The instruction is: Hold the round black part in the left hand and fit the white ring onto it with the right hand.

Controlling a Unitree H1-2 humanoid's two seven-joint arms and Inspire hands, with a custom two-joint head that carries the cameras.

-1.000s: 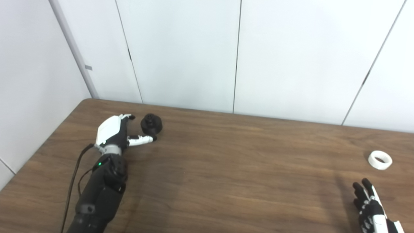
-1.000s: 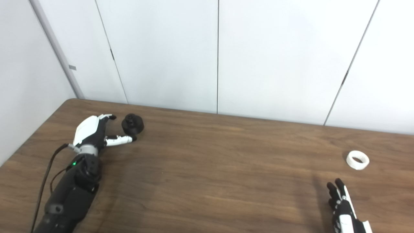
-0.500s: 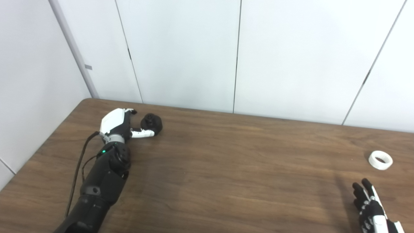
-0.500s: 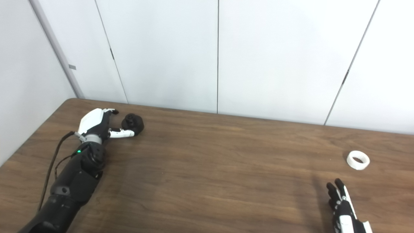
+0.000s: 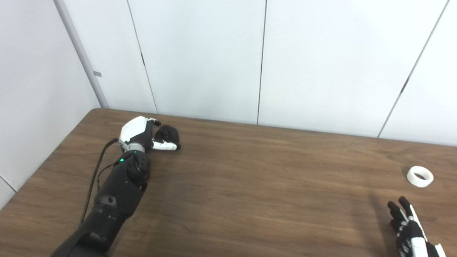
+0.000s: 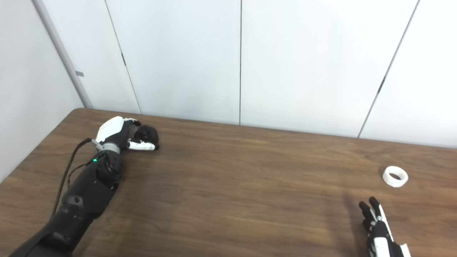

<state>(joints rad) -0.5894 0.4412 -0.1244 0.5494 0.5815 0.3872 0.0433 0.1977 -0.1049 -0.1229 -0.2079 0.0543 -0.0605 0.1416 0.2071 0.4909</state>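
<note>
The round black part [image 5: 168, 132] sits on the brown table [image 5: 250, 185] at the far left. My left hand [image 5: 141, 134] is against it, cupped, with the thumb along its near side and the fingers behind it; the part still rests on the table. The white ring [image 5: 420, 176] lies flat at the far right. My right hand [image 5: 407, 228] is at the bottom right corner, open, fingers stretched out, a short way in front of the ring and not touching it.
White wall panels [image 5: 200, 57] stand right behind the table's far edge. The table's left edge [image 5: 46, 164] runs close to my left arm. A black cable [image 5: 93, 178] trails along that arm.
My left hand has moved forward and right until it cups the black part, the thumb now along its near side. The right hand and ring have stayed put.
</note>
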